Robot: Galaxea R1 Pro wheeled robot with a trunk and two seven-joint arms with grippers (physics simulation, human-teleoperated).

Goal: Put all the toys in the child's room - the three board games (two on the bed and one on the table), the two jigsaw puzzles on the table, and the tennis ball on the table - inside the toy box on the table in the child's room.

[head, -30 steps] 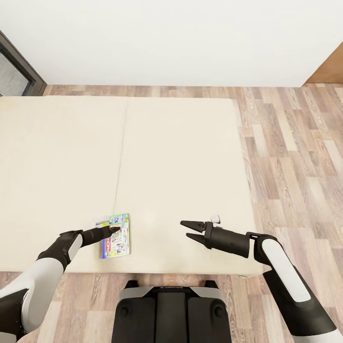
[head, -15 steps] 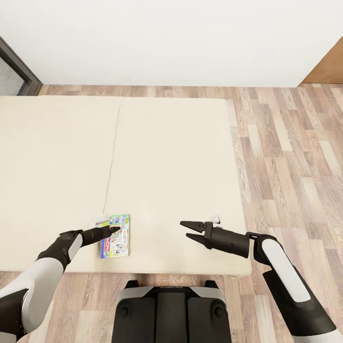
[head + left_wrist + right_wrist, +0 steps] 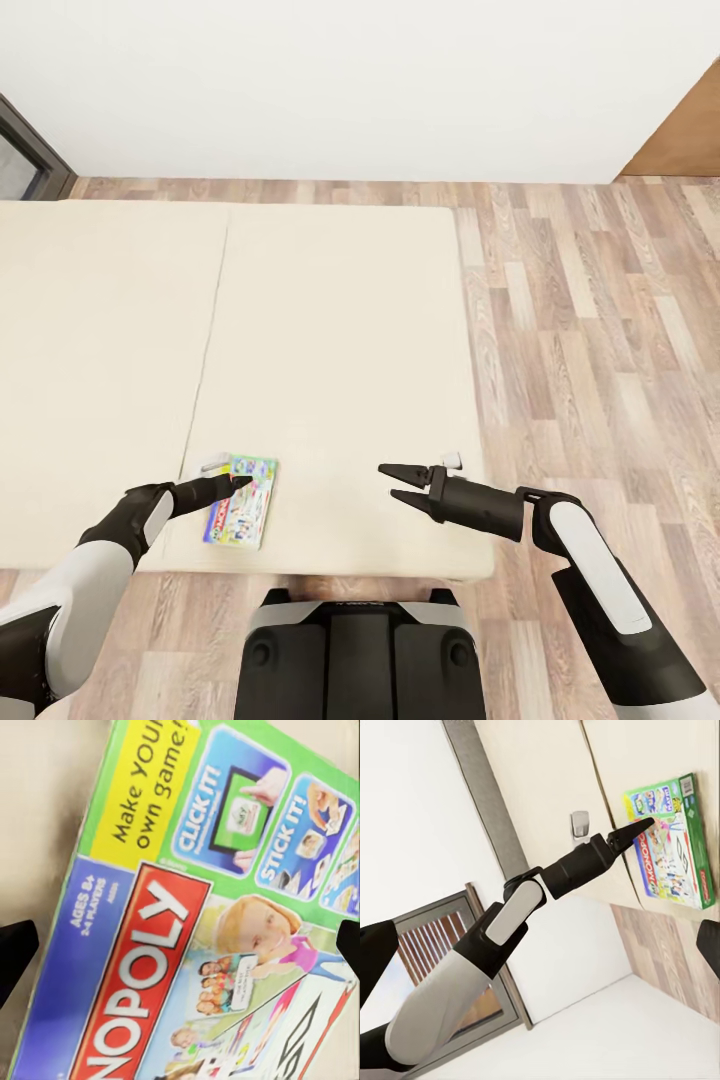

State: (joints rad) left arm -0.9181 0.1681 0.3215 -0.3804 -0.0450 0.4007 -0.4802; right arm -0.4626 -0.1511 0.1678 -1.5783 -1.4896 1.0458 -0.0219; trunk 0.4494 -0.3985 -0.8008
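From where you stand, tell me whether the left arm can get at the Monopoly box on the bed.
Probably yes. The left gripper hangs right over the Monopoly box, which lies flat near the bed's front edge with nothing in between.

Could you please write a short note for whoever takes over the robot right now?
Left pincer: hovering over the top end of the Monopoly box; it is open, and it holds nothing.
Right pincer: open, empty, above the bed.
Monopoly box lies flat near the bed's near edge.
Done: nothing can be confirmed from here.
Left: grasp this box and carry it to the toy box, then the other toys.
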